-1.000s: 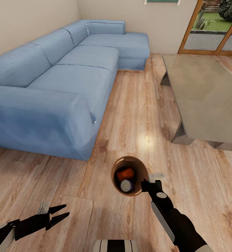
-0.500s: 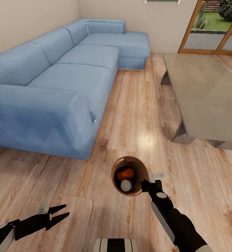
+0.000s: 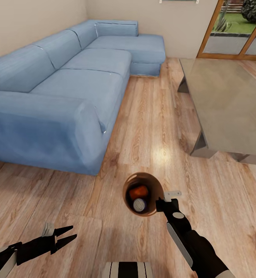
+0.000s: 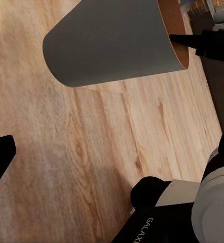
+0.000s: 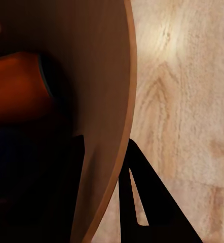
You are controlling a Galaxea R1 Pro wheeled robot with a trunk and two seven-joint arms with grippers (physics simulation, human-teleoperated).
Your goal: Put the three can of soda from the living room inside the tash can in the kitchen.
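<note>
Head view: the right gripper [image 3: 159, 204] has its fingers clamped on the trash can [image 3: 156, 184] rim at 5 o'clock, soda cans [image 3: 138, 192] inside. Left gripper [image 3: 68, 234], at 7 o'clock, holds its fingers apart over the floor [image 3: 151, 127].

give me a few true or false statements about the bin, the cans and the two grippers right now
1. The right gripper grips the bin's rim. True.
2. The bin is empty. False: cans lie inside it.
3. The left gripper holds a can. False: it is open and empty.
4. The bin stands on the grey table. False: it is over the wood floor, held by the right gripper.
5. A blue sofa is at the left. True.
</note>
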